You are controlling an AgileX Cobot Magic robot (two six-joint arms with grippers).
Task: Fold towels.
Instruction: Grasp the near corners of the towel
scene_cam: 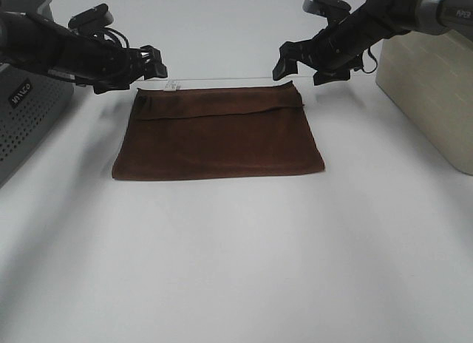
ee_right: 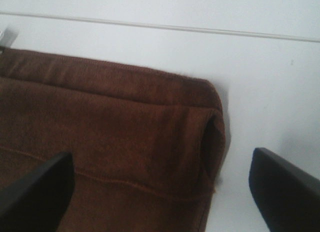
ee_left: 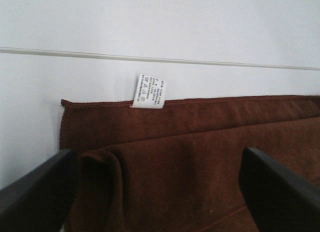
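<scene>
A dark brown towel (scene_cam: pixel 218 134) lies folded flat on the white table, its upper layer ending a little short of the far edge. A white care label (ee_left: pixel 148 91) sticks out at the far left corner. My left gripper (scene_cam: pixel 157 63) hovers open and empty just beyond the towel's far left corner; the towel (ee_left: pixel 200 157) lies below its fingers (ee_left: pixel 37 192). My right gripper (scene_cam: pixel 303 68) hovers open and empty above the far right corner, where the towel (ee_right: pixel 115 127) shows a rolled fold.
A grey perforated box (scene_cam: pixel 26 117) stands at the left edge. A beige bin (scene_cam: pixel 432 92) stands at the right. A thin seam (ee_left: pixel 160 59) runs across the table behind the towel. Bare white tabletop (scene_cam: pixel 236 269) spreads in front.
</scene>
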